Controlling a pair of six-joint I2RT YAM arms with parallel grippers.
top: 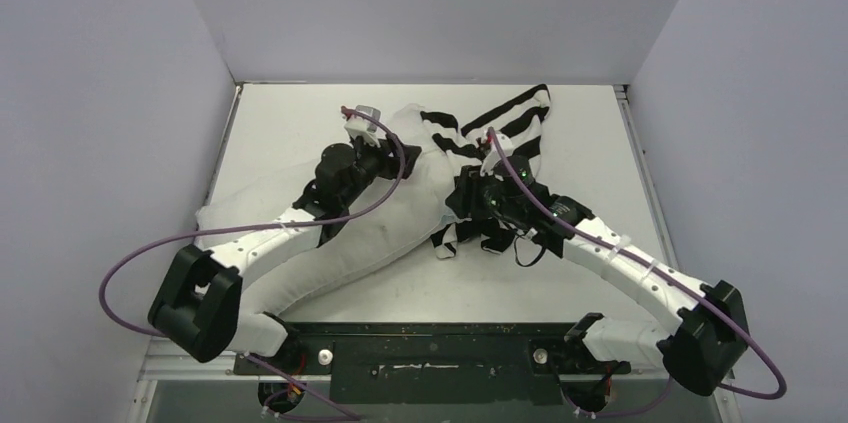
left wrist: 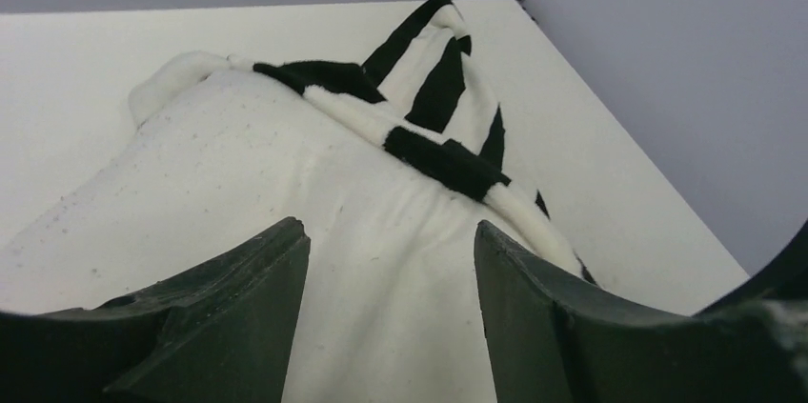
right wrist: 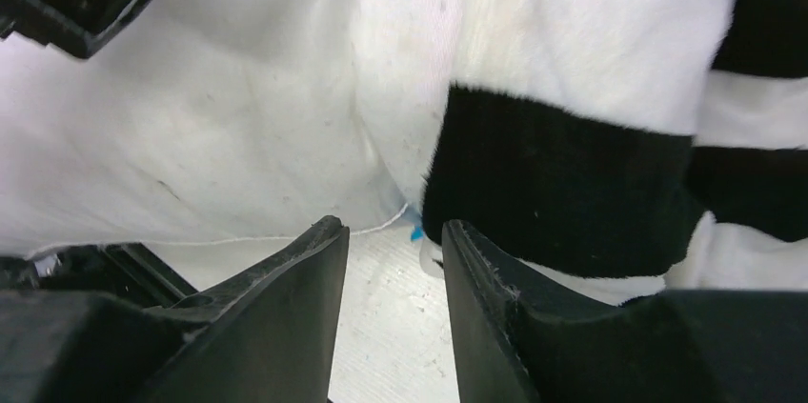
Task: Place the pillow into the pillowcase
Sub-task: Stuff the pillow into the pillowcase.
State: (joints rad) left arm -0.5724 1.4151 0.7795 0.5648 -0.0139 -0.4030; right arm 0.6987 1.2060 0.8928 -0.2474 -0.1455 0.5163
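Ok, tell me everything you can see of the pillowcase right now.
The pillowcase is a thin, soft, fleecy-looking sleeve in broad black and white stripes. It lies crumpled on the table, right of centre, one corner reaching toward the back edge. Its rolled edge drapes across the far end of the pillow; the rest of the pillow is bare. More striped cloth bunches under the right arm. The right gripper sits beside that edge, jaws apart, gripping nothing.

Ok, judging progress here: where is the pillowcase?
In the top view the pillowcase lies bunched at the far centre of the table, its edge over the far end of the pillow.
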